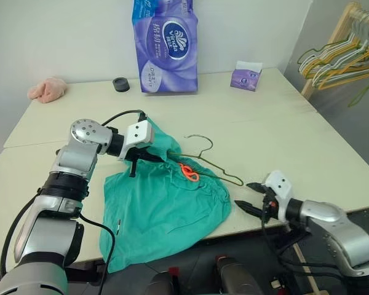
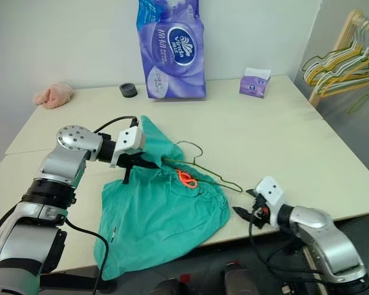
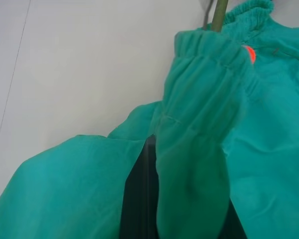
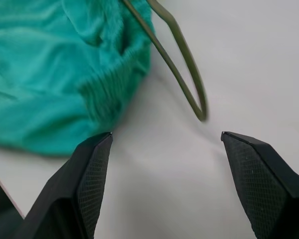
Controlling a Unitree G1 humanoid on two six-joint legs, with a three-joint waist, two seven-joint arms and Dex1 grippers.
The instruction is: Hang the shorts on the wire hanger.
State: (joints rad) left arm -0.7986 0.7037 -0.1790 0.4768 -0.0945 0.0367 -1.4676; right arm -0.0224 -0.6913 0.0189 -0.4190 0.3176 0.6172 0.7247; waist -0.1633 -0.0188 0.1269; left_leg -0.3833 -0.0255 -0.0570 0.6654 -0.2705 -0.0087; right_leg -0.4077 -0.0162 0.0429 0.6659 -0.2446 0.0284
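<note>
Shorts (image 1: 166, 209) cover most of the wire hanger (image 1: 218, 167); just its hook and right corner stick out on the table (image 1: 283, 123). Shorts' near edge droops off the table's near side. Left gripper (image 1: 149, 157) fingertips buried in fabric, clamped tight on the lifted waistband at the far-left corner, arm reaching rightward. Right gripper (image 1: 251, 196) hovers low at the near-right table edge, jaws spread wide, holding nothing, aimed left at the hanger's corner.

shorts (image 1: 166, 209): teal-green (orange tag) | wire hanger (image 1: 224, 170): dark olive | tissue pack (image 1: 165, 46), tabletop's far edge: purple
</note>
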